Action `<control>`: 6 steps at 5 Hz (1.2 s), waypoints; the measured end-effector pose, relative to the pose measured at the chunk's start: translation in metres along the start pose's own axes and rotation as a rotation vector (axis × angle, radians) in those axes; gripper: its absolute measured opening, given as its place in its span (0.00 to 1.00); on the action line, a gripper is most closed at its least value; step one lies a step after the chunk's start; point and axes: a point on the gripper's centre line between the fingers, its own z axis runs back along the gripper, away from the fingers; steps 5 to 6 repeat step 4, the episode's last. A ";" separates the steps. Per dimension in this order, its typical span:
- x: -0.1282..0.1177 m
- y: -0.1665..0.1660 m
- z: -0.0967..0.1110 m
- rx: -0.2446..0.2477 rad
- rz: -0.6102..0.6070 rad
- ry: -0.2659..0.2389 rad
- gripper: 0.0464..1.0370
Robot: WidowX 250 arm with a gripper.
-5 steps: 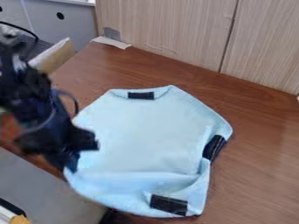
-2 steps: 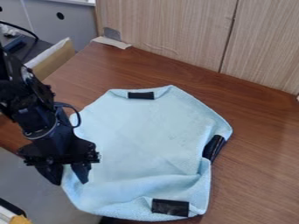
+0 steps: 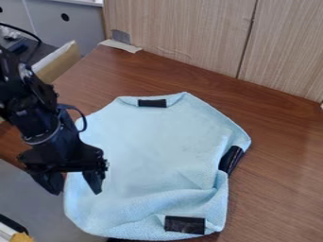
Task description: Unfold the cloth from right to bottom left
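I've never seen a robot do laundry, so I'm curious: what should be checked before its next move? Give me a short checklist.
1. Gripper fingers apart: ok, there is a clear gap between them.
2. Gripper near the cloth: ok, it is at the cloth's left side.
3. Fingertips clear of the cloth: cannot tell; one overlaps it in view, but contact is unclear.
4. Cloth spread flat: not ok, folds remain along its lower part and right side.
5. Cloth fully on the table: not ok, its lower left reaches past the table's edge.
6. Black patch at the bottom in sight: ok.
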 end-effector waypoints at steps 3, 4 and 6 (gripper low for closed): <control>0.017 -0.020 0.039 0.018 -0.167 -0.020 0.96; 0.026 -0.036 0.055 0.050 -0.286 -0.029 0.96; 0.026 -0.036 0.055 0.050 -0.286 -0.029 0.96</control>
